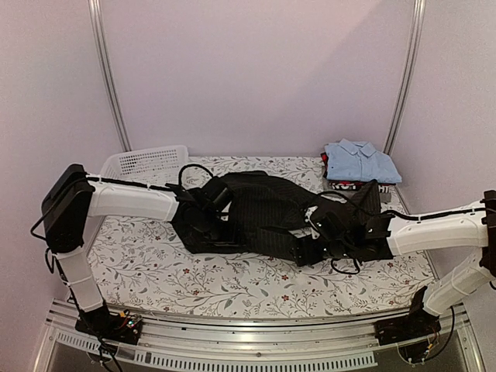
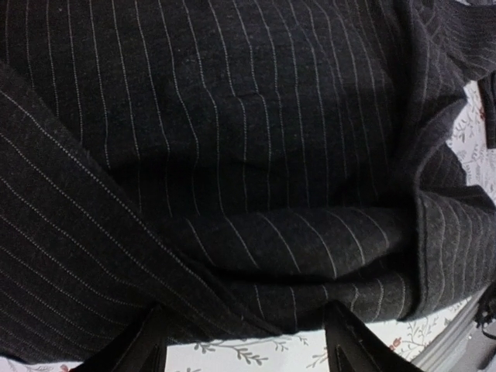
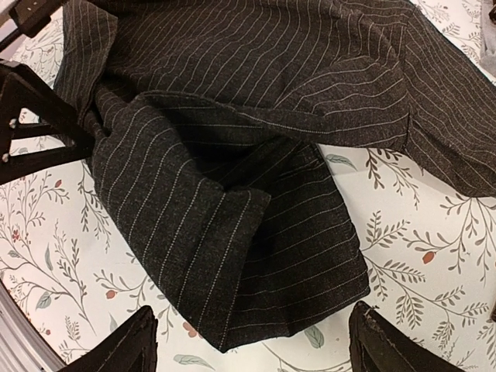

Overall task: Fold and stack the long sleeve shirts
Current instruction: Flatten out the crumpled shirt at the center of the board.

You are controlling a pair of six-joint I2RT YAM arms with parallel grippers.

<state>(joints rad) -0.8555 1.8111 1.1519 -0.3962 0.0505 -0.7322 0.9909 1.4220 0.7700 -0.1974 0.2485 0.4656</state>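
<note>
Far right, overhead only: blue shirt [image 1: 362,160], seemingly folded.

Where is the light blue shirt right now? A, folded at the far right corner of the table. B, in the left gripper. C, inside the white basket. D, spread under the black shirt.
A: the light blue shirt lies folded at the far right corner of the table, apart from the black pinstriped shirt and the white basket.
</note>
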